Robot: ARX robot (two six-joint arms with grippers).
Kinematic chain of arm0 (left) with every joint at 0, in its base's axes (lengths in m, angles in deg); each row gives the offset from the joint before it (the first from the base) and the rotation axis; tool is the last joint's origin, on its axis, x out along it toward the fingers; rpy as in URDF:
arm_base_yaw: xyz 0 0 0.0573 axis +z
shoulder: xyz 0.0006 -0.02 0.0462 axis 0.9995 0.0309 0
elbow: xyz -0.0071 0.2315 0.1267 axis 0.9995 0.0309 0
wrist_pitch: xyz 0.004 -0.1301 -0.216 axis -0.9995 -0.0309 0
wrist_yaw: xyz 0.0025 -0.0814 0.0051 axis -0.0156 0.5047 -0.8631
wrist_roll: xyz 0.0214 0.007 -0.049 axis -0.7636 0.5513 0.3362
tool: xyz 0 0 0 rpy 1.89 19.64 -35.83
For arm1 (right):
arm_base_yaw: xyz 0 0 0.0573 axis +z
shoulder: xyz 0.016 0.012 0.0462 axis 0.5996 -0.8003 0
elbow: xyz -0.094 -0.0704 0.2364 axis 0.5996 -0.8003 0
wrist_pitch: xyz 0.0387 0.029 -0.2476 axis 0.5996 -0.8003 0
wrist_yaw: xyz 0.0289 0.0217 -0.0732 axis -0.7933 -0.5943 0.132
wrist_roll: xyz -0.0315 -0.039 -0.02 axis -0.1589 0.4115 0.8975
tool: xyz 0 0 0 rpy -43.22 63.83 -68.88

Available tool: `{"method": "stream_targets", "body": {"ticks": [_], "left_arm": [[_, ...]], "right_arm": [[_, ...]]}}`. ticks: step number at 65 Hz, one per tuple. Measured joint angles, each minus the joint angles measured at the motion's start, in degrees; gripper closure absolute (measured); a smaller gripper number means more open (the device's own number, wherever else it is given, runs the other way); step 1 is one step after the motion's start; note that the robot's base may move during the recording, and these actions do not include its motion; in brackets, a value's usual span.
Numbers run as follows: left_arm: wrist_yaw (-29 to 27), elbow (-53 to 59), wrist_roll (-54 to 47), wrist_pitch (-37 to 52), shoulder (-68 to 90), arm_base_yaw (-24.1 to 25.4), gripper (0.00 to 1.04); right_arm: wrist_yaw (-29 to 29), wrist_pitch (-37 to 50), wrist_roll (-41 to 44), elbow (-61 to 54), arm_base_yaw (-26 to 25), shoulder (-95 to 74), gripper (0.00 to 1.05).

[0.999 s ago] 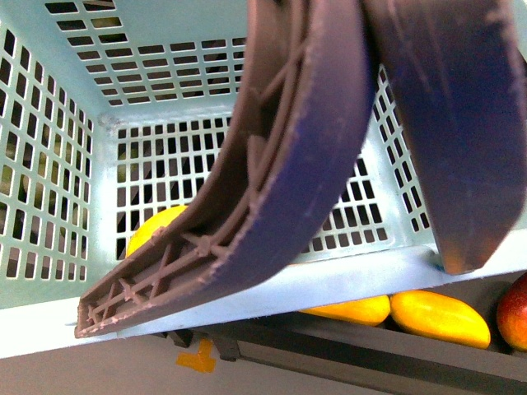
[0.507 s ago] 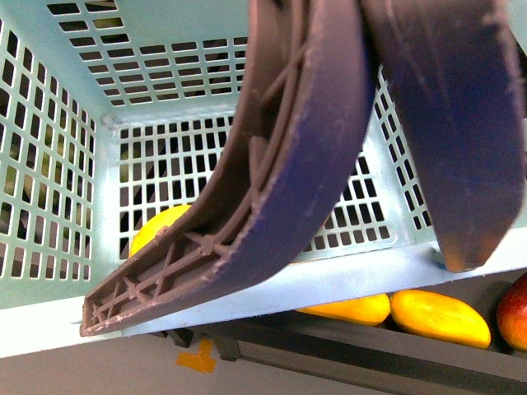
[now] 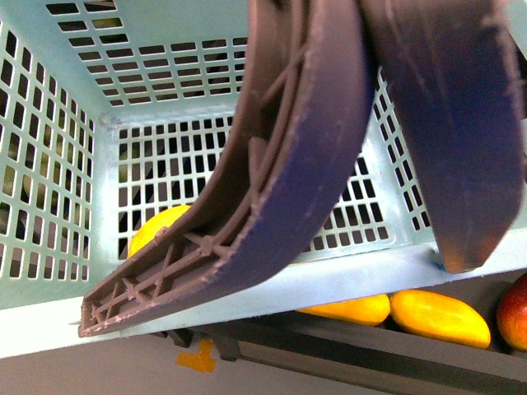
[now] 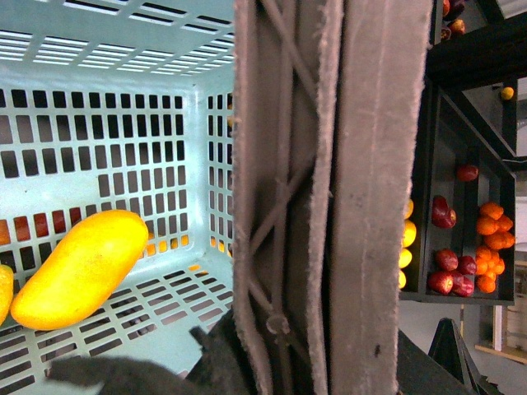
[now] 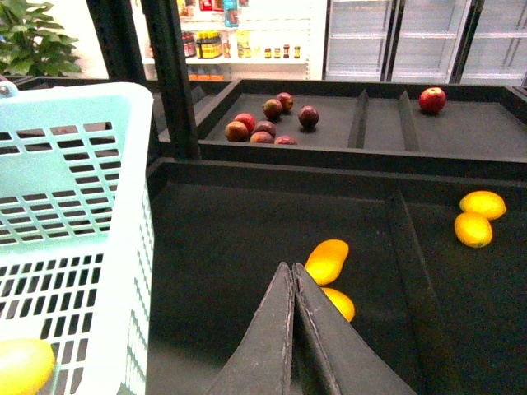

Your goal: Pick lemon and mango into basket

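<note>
The light teal basket (image 3: 49,189) fills the front view, its brown handles (image 3: 313,148) crossing in front. My left gripper (image 4: 305,362) is shut on the handles (image 4: 329,197) and holds the basket up. A mango (image 4: 78,267) lies on the basket floor, with another yellow fruit (image 4: 3,292) cut off at the edge beside it. My right gripper (image 5: 292,267) is shut and empty, over a dark shelf bin, just short of two mangoes (image 5: 327,259). Two lemons (image 5: 483,203) lie in the neighbouring bin. The basket (image 5: 74,206) hangs beside the right gripper.
Two mangoes (image 3: 440,317) and a red apple (image 3: 515,313) lie on the shelf under the basket. Dark shelf dividers (image 5: 416,280) split the bins. Behind are dark red fruits (image 5: 268,123) and an apple (image 5: 432,99). Shelf posts (image 5: 173,74) stand by the basket.
The basket and its handles have shifted only very slightly in the front view. Nothing else has changed.
</note>
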Motion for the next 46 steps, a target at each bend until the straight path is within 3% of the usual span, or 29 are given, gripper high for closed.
{"method": "stream_targets", "body": {"ticks": [7,13,37,46], "left_arm": [[0.0,0.0,0.02,0.0,0.0,0.0,0.9],[0.0,0.0,-0.02,0.0,0.0,0.0,0.9],[-0.02,0.0,-0.07,0.0,0.0,0.04,0.9],[0.0,0.0,0.02,0.0,0.0,0.04,0.9]], "right_arm": [[0.0,-2.1,0.0,0.02,0.0,2.08,1.03],[-0.02,-10.34,0.0,0.0,0.0,8.72,1.03],[-0.04,-11.13,0.0,0.02,0.0,10.82,1.03],[-0.04,-11.13,0.11,0.02,0.0,10.84,0.82]]}}
